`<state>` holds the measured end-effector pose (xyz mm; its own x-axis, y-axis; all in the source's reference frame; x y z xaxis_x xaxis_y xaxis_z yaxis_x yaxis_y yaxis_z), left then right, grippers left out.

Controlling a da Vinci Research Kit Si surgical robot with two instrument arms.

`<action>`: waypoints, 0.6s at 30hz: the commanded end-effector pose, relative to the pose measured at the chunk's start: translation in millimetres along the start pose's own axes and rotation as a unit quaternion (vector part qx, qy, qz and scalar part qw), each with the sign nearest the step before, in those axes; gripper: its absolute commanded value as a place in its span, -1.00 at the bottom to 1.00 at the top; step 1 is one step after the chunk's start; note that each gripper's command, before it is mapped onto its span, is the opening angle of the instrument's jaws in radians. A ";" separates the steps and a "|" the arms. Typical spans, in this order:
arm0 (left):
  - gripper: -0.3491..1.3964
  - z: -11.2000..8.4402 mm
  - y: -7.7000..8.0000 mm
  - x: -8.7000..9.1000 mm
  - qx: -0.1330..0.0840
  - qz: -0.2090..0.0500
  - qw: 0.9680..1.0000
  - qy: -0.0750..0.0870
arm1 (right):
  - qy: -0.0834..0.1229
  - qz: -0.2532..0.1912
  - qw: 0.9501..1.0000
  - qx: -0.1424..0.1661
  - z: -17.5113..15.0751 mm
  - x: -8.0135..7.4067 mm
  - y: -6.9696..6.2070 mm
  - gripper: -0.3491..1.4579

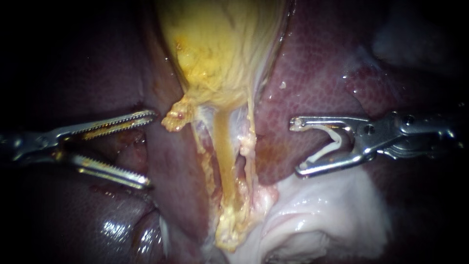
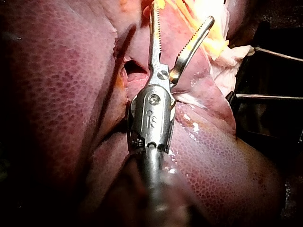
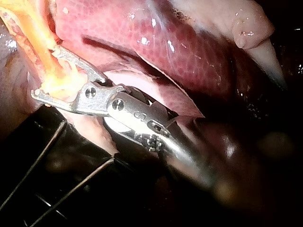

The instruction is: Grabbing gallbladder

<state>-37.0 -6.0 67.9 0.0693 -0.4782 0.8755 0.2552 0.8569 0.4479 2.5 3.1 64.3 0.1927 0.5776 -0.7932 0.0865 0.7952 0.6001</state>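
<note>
The yellow gallbladder [image 1: 222, 44] hangs at the top centre and narrows into a yellow tube [image 1: 225, 146] running down between strips of pale tissue. My left instrument [image 1: 149, 149] comes in from the left with toothed jaws open, their tips just left of the gallbladder's lower flap [image 1: 177, 117] and holding nothing. In the left wrist view the same left instrument [image 2: 182, 21] stands open over liver, short of the yellow tissue [image 2: 213, 33]. My right instrument [image 1: 295, 146] stands open right of the tube, a white clip [image 1: 328, 145] seated in its jaws. The right wrist view shows my right instrument [image 3: 45, 71] beside the yellow tube [image 3: 35, 33].
Dark red liver [image 1: 317, 73] lies on both sides of the gallbladder. A pale white mass of tissue [image 1: 322, 215] sits below the right instrument. Glossy liver lobes [image 1: 112, 225] fill the lower left.
</note>
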 end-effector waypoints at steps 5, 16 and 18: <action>0.25 0.4 1.2 0.3 -0.020 -0.025 0.999 0.002 | 0.000 0.000 1.000 0.000 0.1 0.1 0.0 0.05; -0.02 3.7 4.1 1.7 -0.047 -0.103 0.994 -0.001 | 0.000 0.000 1.000 0.000 0.1 0.1 0.0 0.05; -0.12 4.5 4.2 1.9 -0.049 -0.117 0.992 -0.002 | 0.000 0.000 1.000 0.000 0.1 0.1 0.0 0.05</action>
<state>-40.3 -2.4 72.5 -0.0126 -0.6693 0.7429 0.3569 0.6910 0.6286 2.7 3.2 64.2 0.1919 0.5779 -0.7932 0.0872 0.7950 0.6003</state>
